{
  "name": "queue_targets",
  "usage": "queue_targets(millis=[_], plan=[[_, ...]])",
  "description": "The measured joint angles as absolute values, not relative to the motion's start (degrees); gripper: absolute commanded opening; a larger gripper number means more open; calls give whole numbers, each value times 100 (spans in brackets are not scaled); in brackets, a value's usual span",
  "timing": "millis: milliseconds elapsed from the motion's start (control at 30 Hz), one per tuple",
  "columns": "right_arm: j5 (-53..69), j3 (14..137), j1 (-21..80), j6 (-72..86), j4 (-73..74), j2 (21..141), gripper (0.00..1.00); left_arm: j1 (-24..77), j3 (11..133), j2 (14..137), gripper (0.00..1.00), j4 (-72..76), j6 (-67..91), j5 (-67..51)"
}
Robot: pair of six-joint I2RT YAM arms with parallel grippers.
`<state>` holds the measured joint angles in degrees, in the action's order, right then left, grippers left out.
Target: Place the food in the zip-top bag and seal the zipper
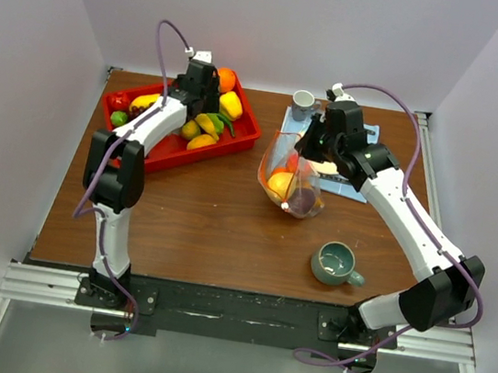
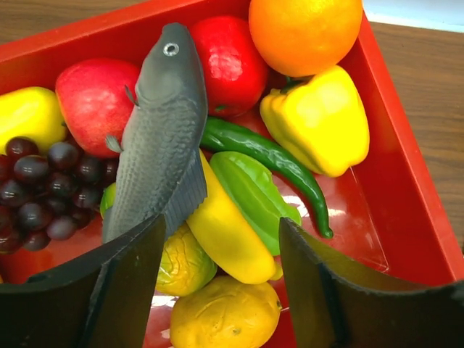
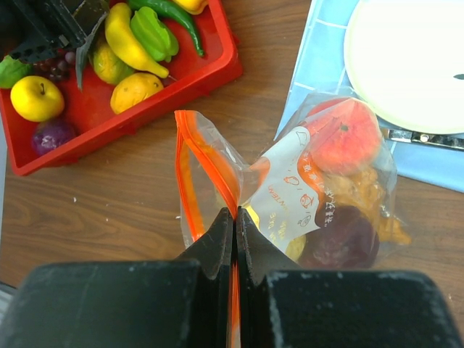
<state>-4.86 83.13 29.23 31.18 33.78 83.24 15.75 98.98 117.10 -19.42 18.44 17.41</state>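
Note:
My right gripper (image 3: 235,212) is shut on the orange-red zipper strip (image 3: 210,163) of the clear zip-top bag (image 3: 319,196) and holds its mouth up and open at the table's middle (image 1: 289,178). The bag holds a peach (image 3: 344,134), a purple piece (image 3: 342,239) and yellow pieces. My left gripper (image 2: 221,239) is open over the red tray (image 2: 406,188), its fingers straddling a yellow banana (image 2: 226,232), with a lemon (image 2: 225,315) below it. A grey toy fish (image 2: 163,138), green pepper (image 2: 250,188), grapes (image 2: 43,188), orange (image 2: 304,32) and apples lie around.
The red tray (image 1: 237,138) sits at the back left. A blue mat with a white plate (image 3: 409,58) lies behind the bag, a small cup (image 1: 304,101) at its far edge. A green mug (image 1: 337,264) stands near the front right.

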Motion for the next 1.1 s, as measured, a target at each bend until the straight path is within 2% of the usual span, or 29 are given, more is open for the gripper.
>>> queue_targets(millis=[133,367,1100], plan=[[-475,8313,2923,3100,3376,8329,0,1577,9653,11695,64,-1817,1916,1678],[-473,8313,2923,3098,3378,8329,0,1601,9196,11695,64,-1844,2366,1920],[-473,8313,2923,3033,3380,8329,0,1809,9209,11904,63,-1643,3092,2458]])
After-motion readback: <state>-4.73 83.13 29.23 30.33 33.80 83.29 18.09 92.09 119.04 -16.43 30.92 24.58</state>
